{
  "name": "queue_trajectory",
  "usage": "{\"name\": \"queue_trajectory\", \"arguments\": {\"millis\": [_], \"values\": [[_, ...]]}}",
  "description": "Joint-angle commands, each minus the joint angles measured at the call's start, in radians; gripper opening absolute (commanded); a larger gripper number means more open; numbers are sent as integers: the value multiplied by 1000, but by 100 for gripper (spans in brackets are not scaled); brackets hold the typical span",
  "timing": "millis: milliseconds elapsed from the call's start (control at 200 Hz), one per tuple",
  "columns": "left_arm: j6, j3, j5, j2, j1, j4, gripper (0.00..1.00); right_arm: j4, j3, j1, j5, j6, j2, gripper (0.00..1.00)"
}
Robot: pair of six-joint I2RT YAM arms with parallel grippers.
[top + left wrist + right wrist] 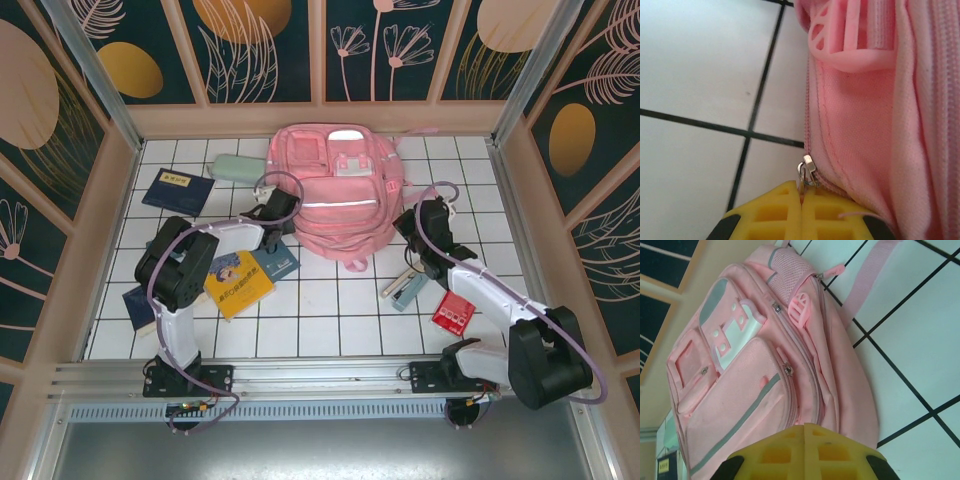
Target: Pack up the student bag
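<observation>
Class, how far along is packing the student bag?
Done: nothing visibly packed yet. In hand: the left gripper pinches a zip pull on the student bag. Left: open it, then load the yellow book, pencil case and the rest lying outside it.

Pink bag [335, 190] on the tiled counter [330, 310], left fingers [283, 208] and right fingers [410, 222] at its sides.
</observation>
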Motion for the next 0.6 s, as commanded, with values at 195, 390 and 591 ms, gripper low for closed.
{"name": "queue_trajectory", "arguments": {"millis": [195, 390, 591], "values": [[29, -13, 77, -39, -46, 15, 0, 30, -10, 110, -85, -15, 11, 25], [22, -9, 70, -37, -89, 12, 0, 88, -16, 188, -131, 55, 105, 31], [13, -16, 73, -32, -93, 12, 0, 134, -67, 230, -140, 129, 134, 35]]}}
